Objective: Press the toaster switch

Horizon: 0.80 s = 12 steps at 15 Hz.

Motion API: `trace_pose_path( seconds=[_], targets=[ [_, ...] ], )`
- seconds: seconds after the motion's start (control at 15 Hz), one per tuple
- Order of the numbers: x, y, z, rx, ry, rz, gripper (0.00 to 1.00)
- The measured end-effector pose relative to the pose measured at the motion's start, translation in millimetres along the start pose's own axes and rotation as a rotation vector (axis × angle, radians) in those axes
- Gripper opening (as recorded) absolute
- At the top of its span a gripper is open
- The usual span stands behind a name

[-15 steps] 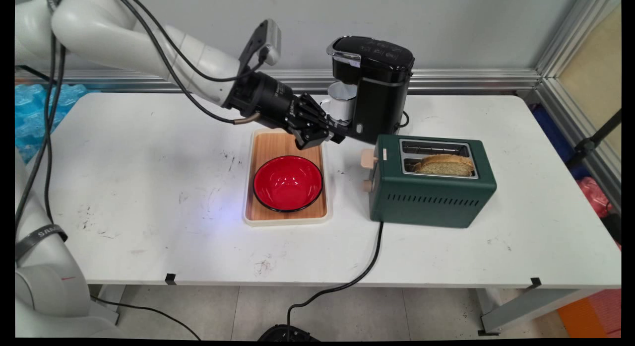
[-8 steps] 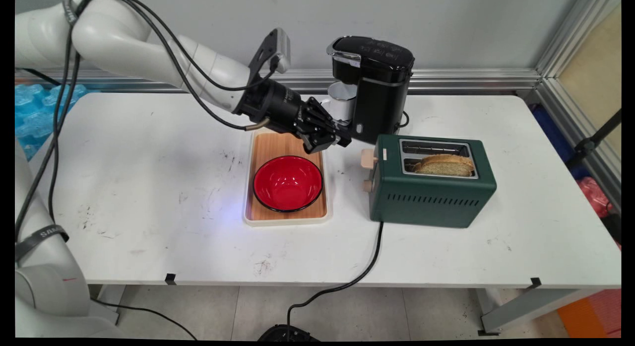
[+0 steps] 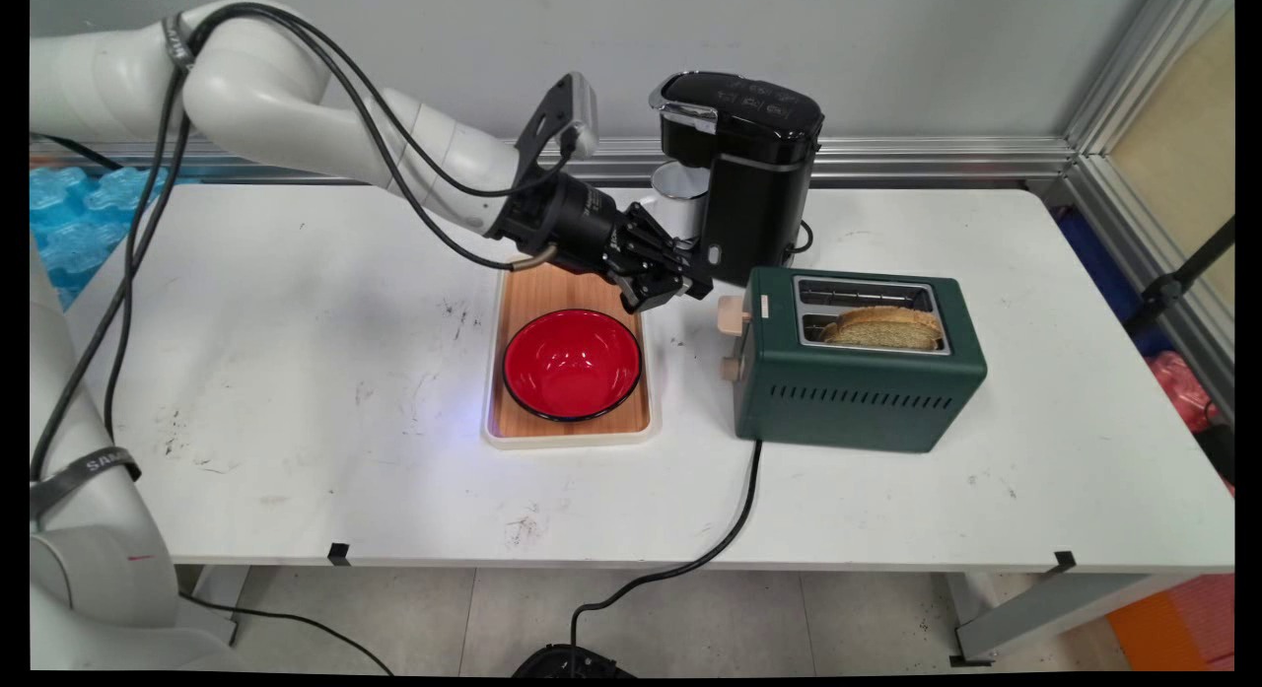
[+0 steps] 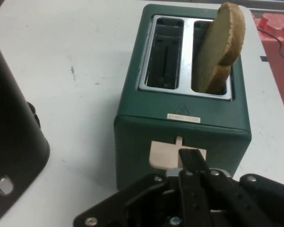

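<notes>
My gripper [image 3: 693, 287] is shut, with nothing between its fingers, and hovers just left of the green toaster [image 3: 858, 381]. In the hand view the joined fingertips [image 4: 191, 155] sit right in front of the toaster's beige lever [image 4: 162, 156], a little above it; whether they touch it I cannot tell. That lever [image 3: 731, 315] sticks out of the toaster's left end in the main view. A slice of bread [image 3: 882, 327] stands in the near slot, and it [image 4: 222, 45] rises well out of the toaster [image 4: 180, 127] in the hand view. The other slot is empty.
A black coffee maker [image 3: 754, 174] with a white mug [image 3: 680, 196] under its spout stands just behind the gripper. A red bowl [image 3: 572, 364] rests on a wooden tray [image 3: 527, 288] below the wrist. The toaster's black cord [image 3: 735, 524] runs off the front edge.
The gripper has moved right and slightly down, from over the tray's far end toward the toaster's lever. Its fingers stayed shut. Nothing on the table moved.
</notes>
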<state>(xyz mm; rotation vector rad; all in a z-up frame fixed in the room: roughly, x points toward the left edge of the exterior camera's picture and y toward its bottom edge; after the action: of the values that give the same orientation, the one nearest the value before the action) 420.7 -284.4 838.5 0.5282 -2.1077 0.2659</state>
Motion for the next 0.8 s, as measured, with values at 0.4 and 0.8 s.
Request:
trace_pose_path(
  seconds=[0.4,0.8],
  targets=[
    [-3,1,11,-0.005,0.001,0.003,0.00],
    [-7,2,24,-0.007,-0.003,-0.006,0.00]
  ],
)
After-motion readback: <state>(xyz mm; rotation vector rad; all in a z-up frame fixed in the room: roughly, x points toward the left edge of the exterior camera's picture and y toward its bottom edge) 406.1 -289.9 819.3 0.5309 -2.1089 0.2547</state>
